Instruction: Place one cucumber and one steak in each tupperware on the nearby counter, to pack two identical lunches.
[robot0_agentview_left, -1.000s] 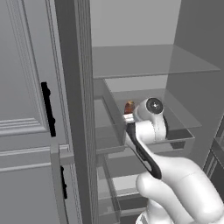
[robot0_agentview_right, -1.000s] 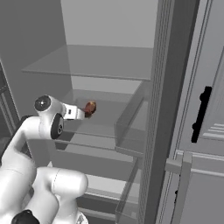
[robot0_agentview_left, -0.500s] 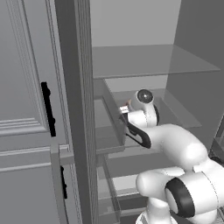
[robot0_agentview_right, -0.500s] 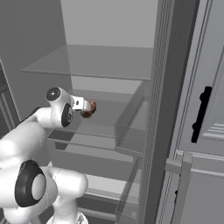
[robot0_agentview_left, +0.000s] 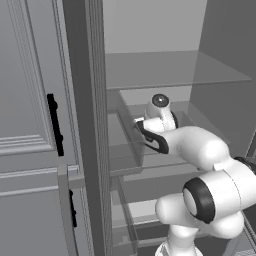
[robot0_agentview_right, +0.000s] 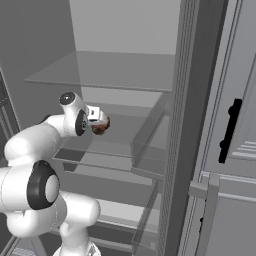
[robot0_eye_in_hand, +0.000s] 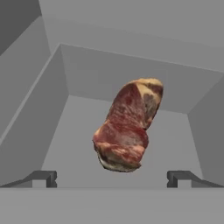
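Inside the fridge drawer (robot0_eye_in_hand: 52, 127), toward 12 o'clock of the spread tool (robot0_eye_in_hand: 112, 177), the steak (robot0_eye_in_hand: 127, 126) looks soft, slick; pinch its narrow middle.

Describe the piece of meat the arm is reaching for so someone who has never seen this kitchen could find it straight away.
Look inside the open grey fridge, at the clear drawer below the glass shelf. On the drawer's floor lies the steak, straight ahead of the open gripper. It is a marbled red slab with a pale fatty end, the one coloured thing among grey walls.
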